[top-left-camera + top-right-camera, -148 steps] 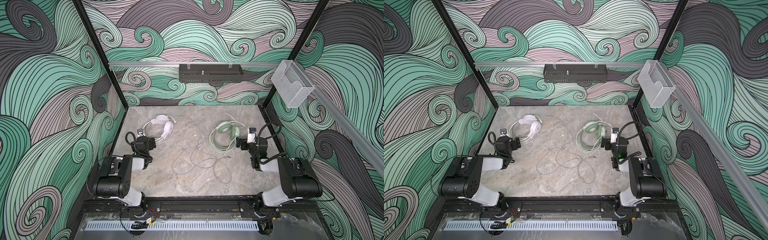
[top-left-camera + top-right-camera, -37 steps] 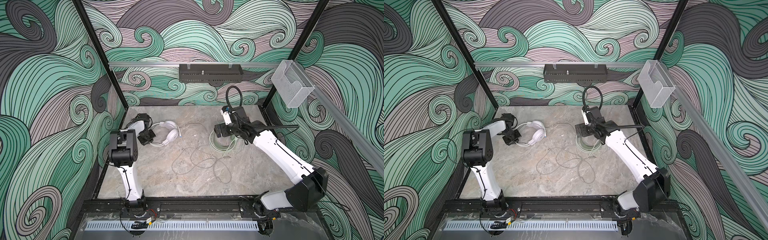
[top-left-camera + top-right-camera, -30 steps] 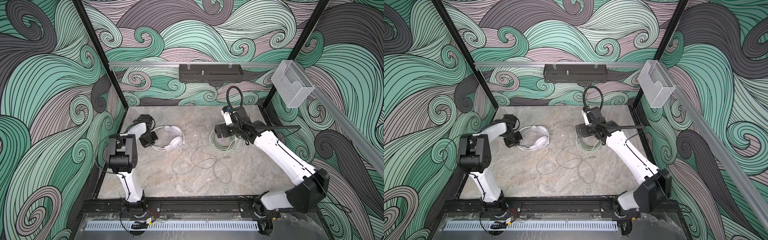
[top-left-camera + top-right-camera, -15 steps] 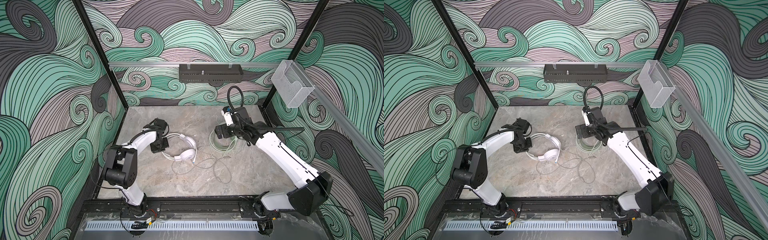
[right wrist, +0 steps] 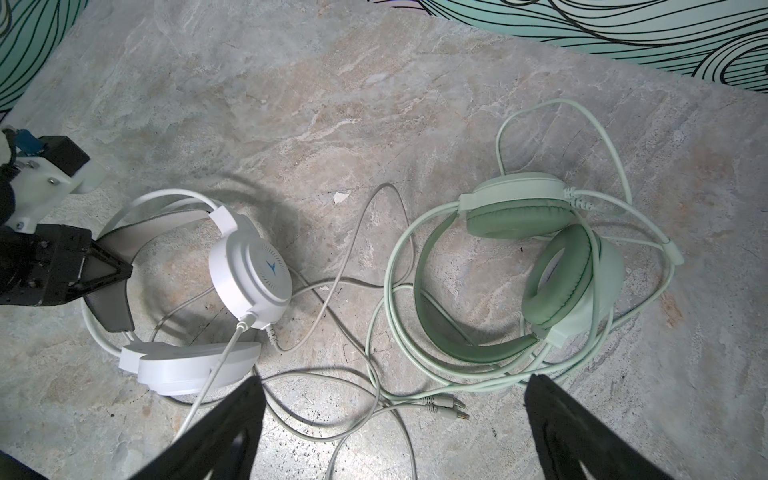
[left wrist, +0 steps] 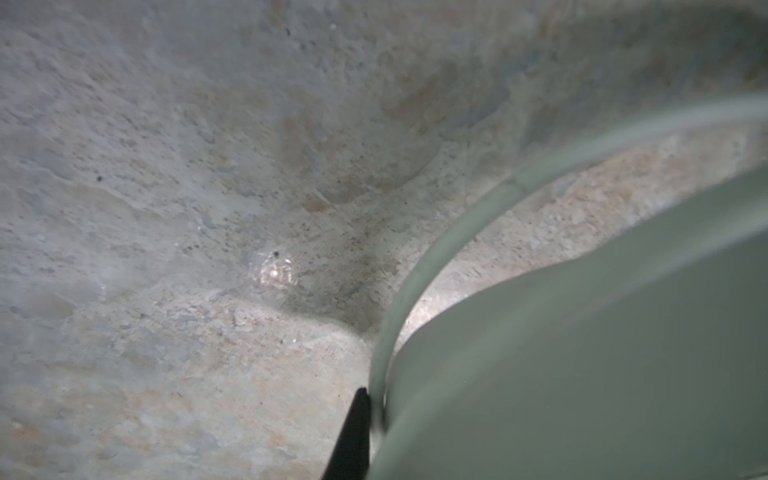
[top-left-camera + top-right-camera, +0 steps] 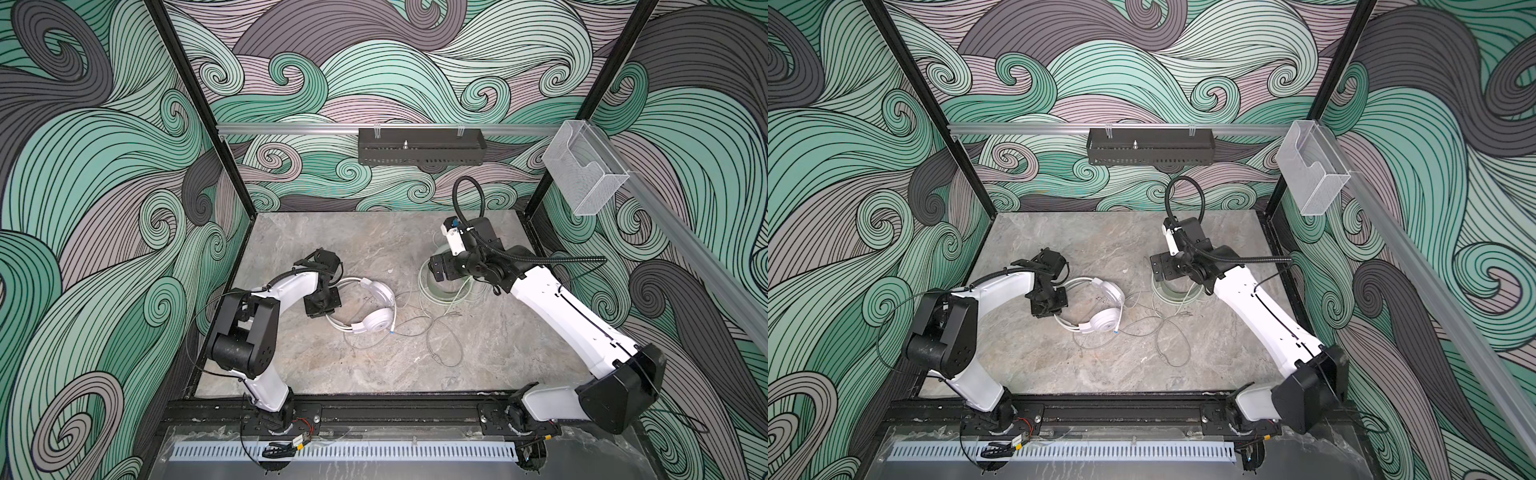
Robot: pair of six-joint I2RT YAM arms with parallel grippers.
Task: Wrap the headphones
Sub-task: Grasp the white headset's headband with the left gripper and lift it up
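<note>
The white headphones (image 7: 376,320) (image 7: 1106,320) (image 5: 249,270) lie left of the table's middle. My left gripper (image 7: 322,301) (image 7: 1050,305) (image 5: 120,270) is shut on their grey headband pad. In the left wrist view only one black fingertip (image 6: 353,432) shows, pressed against the wire hoop and the pad (image 6: 582,353). The mint green headphones (image 5: 557,274) (image 7: 1173,295) lie right of middle, wound in their own cable. My right gripper (image 7: 442,270) (image 7: 1163,268) (image 5: 395,436) hangs open above them, holding nothing, and hides most of them in both top views.
Loose thin cables (image 7: 415,328) from both headsets cross and tangle on the marble table (image 7: 374,365), and two jack plugs (image 5: 449,405) lie between my right fingers. A black tray (image 7: 419,151) hangs on the back rail. A silver wire-mesh box (image 7: 586,174) sits on the right rail.
My left gripper has dragged the white headphones from the back left toward the middle of the table. The right arm has risen and moved in over the mint green headphones.
</note>
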